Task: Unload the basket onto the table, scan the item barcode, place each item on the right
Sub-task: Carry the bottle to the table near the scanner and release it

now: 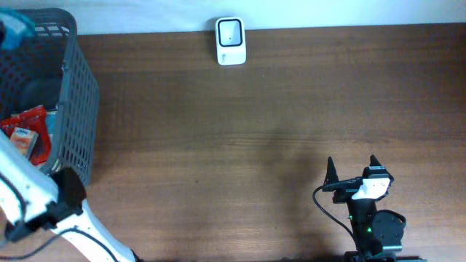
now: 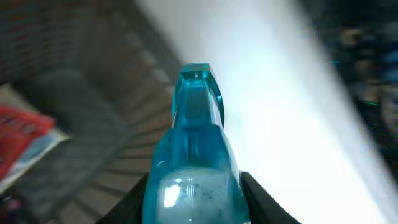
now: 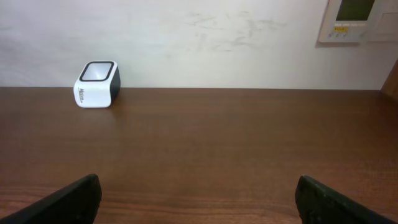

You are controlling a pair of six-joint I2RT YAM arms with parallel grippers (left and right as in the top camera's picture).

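Wooden table (image 1: 255,145), white wall (image 3: 186,37), bottle (image 2: 196,155)

One fixed view from above, one riding on each wrist.
Overhead: straight down from high up, whole worktop (image 1: 255,131) in frame, scanner (image 1: 231,41) at the far edge, basket (image 1: 80,94) at left. Right wrist: low and level over the worktop, facing the back wall (image 3: 217,43), right tool (image 3: 198,186) at the bottom corners; scanner and worktop shared with overhead. Left wrist: very close and blurred, along the left tool (image 2: 196,196), teal bottle (image 2: 196,143) filling the middle; basket shared with overhead.
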